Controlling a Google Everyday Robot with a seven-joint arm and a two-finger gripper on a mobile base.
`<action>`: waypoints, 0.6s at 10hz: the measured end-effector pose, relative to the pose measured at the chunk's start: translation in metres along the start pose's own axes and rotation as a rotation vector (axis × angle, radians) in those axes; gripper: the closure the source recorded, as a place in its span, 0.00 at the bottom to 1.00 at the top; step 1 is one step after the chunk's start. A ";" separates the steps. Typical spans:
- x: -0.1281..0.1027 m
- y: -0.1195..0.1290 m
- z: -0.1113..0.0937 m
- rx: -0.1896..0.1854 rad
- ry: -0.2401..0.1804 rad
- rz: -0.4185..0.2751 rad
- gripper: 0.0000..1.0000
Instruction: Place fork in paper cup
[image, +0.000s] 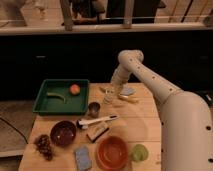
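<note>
The gripper (113, 93) sits low at the table's (145, 125) far side, just above the paper cup (108, 100) — open or closed, cannot tell. The fork (128, 99) lies on the table near the cup, outside it — tines indistinct.

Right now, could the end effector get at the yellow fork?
Probably yes: the end effector hangs by the paper cup, and the fork lies uncovered on the table just beside it.
</note>
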 end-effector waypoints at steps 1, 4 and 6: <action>0.001 0.000 -0.001 0.004 0.000 0.001 0.20; 0.001 -0.001 -0.002 0.015 -0.012 -0.006 0.20; 0.000 0.000 -0.003 0.025 -0.023 -0.012 0.20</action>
